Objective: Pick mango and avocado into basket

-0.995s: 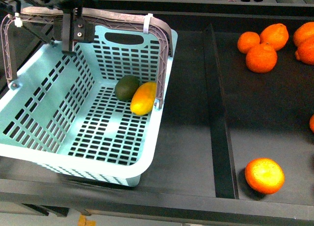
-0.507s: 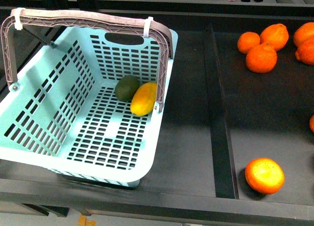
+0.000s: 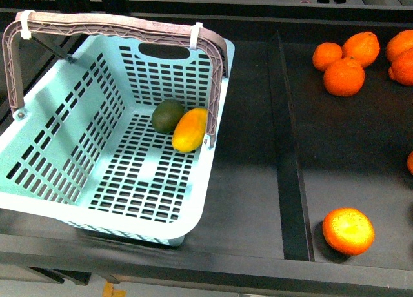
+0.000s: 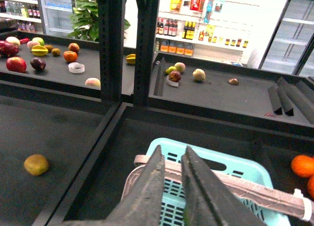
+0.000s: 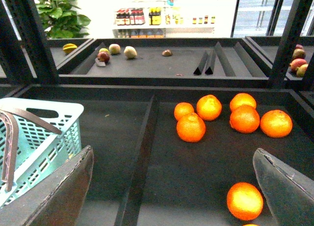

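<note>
Shelf (image 3: 251,200): mango (image 3: 189,130), avocado (image 3: 168,115) in basket (image 3: 39,200), front view only.

The basket (image 3: 77,200) is open from above, except where its raised brown handles (image 3: 122,24) arch over the far end; the avocado (image 3: 168,115) and mango (image 3: 189,130) crowd the right wall.
</note>
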Tool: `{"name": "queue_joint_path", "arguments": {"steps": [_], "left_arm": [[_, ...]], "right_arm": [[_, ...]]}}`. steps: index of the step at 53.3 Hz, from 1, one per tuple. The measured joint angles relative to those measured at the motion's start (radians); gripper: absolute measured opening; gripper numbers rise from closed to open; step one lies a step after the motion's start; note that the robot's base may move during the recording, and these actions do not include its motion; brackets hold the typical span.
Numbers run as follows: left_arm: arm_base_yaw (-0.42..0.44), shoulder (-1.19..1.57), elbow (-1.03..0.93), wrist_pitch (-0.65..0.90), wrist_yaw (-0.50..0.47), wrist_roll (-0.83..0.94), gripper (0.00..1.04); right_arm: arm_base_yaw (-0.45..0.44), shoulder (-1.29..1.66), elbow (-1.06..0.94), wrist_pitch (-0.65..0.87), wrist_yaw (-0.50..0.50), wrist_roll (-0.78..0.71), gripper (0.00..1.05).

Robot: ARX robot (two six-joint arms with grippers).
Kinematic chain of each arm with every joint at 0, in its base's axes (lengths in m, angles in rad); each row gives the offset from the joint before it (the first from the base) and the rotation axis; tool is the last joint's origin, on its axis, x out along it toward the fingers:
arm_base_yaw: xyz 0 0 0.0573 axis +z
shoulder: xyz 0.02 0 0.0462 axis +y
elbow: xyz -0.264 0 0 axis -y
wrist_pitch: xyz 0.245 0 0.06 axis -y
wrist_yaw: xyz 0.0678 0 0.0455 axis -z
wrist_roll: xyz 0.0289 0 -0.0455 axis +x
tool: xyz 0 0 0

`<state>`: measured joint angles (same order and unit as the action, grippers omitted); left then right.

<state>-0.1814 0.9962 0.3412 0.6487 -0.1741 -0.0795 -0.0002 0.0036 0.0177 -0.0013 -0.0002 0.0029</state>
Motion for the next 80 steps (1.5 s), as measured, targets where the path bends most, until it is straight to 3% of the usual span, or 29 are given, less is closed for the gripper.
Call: {"name": "queue_joint_path", "arguments": {"steps": [3, 19, 22, 27, 80], "left_arm": [[0.022, -0.042, -0.05, 0.004, 0.022, 0.031, 0.02], [0.089, -0.215, -0.192, -0.021, 0.085, 0.062, 0.02], [0.132, -0.255, -0.214, -0.04, 0.155, 0.065, 0.02], [0.176, -0.318, -0.241, -0.074, 0.168, 0.066, 0.02], [0.177, -0.813, -0.328, -0.464, 0.174, 0.069, 0.02]], "right_arm": [[0.0, 0.0, 0.0, 0.0, 0.0, 0.0, 0.96], [0.0, 0.0, 0.0, 0.0, 0.0, 0.0, 0.96], [0.0, 0.0, 0.0, 0.0, 0.0, 0.0, 0.96], [0.0, 0.0, 0.0, 0.0, 0.0, 0.0, 0.96], [0.0, 0.0, 0.0, 0.0, 0.0, 0.0, 0.96]]}}
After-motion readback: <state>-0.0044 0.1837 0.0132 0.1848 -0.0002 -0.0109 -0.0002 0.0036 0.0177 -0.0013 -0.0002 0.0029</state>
